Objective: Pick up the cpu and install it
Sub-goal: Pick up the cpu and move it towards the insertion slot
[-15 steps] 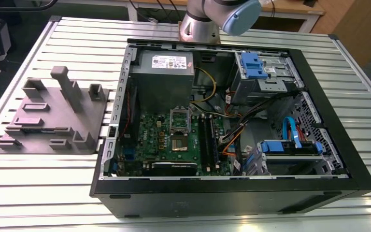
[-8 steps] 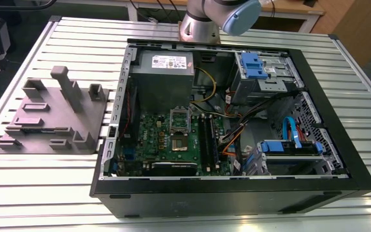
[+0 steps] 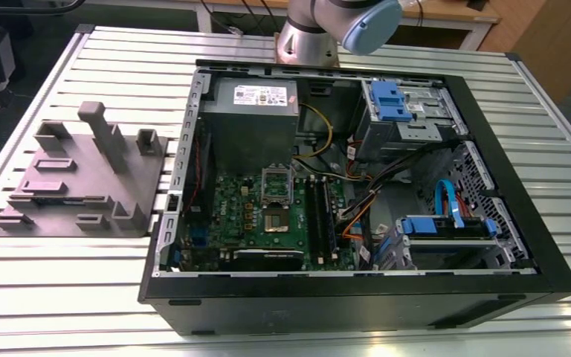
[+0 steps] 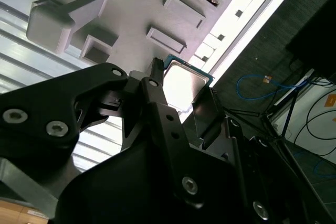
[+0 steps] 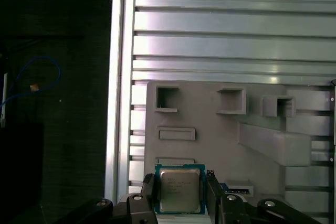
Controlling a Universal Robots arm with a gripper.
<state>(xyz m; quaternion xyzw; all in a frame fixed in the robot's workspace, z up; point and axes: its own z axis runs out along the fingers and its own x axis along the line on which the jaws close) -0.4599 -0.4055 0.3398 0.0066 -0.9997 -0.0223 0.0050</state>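
Note:
The cpu [image 5: 179, 190] is a flat square chip with a silver top and a dark rim. My gripper [image 5: 180, 183] is shut on it, a black finger [image 5: 148, 191] pressing on each of two opposite edges. In the second wrist view the cpu [image 4: 185, 83] gleams between the same fingertips [image 4: 155, 72]. It hangs well above the grey moulded fixture [image 5: 210, 129], over the fixture's edge nearest the table rim. In the exterior view the motherboard socket [image 3: 276, 222] lies open in the computer case [image 3: 365, 301], its silver frame [image 3: 277, 181] tipped back.
The grey fixture [image 3: 77, 178] with posts and pockets stands on the slatted aluminium table [image 3: 68, 282] at the exterior view's left. Inside the case are a power-supply box [image 3: 250, 104], blue drive cages [image 3: 400, 100], memory slots [image 3: 317, 216] and loose cables [image 3: 365, 201]. Dark floor lies past the table edge [image 5: 121, 77].

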